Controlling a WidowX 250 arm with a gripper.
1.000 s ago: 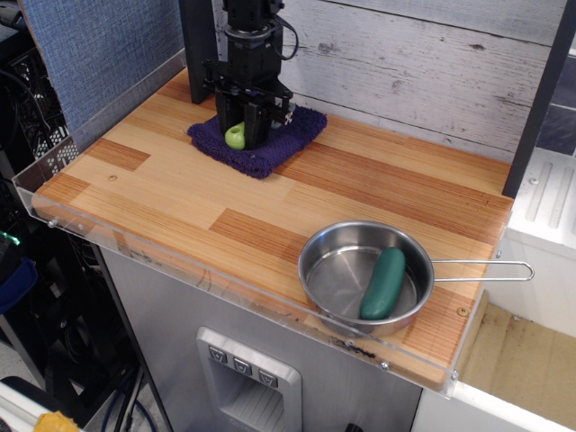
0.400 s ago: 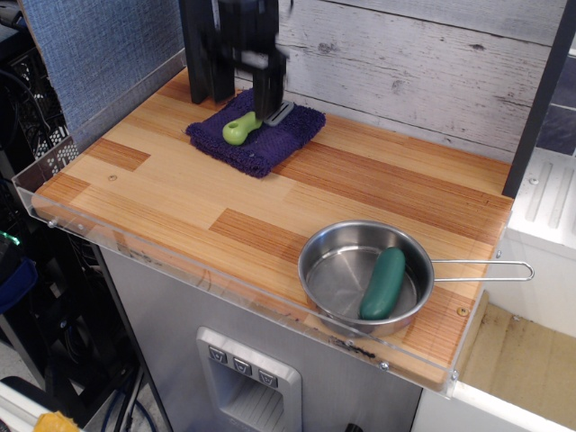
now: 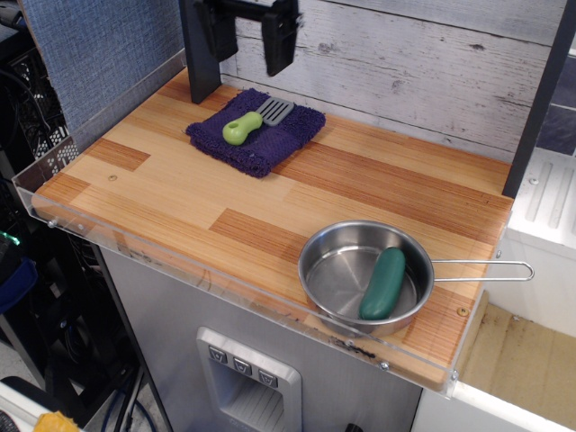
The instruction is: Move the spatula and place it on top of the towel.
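Note:
The spatula lies flat on the dark purple towel at the back left of the wooden table. Its lime-green handle points front-left and its grey slotted blade points back-right. My gripper hangs well above the towel at the top edge of the view. It is open and empty, with two dark fingers spread apart. Its upper part is cut off by the frame.
A steel pan with a long wire handle stands at the front right and holds a dark green pickle-shaped thing. A clear plastic rim runs along the table's front edge. A dark post stands at the back left.
The gripper let go of the spatula and rose straight up from the towel. The spatula now lies uncovered on the towel, with its blade in view.

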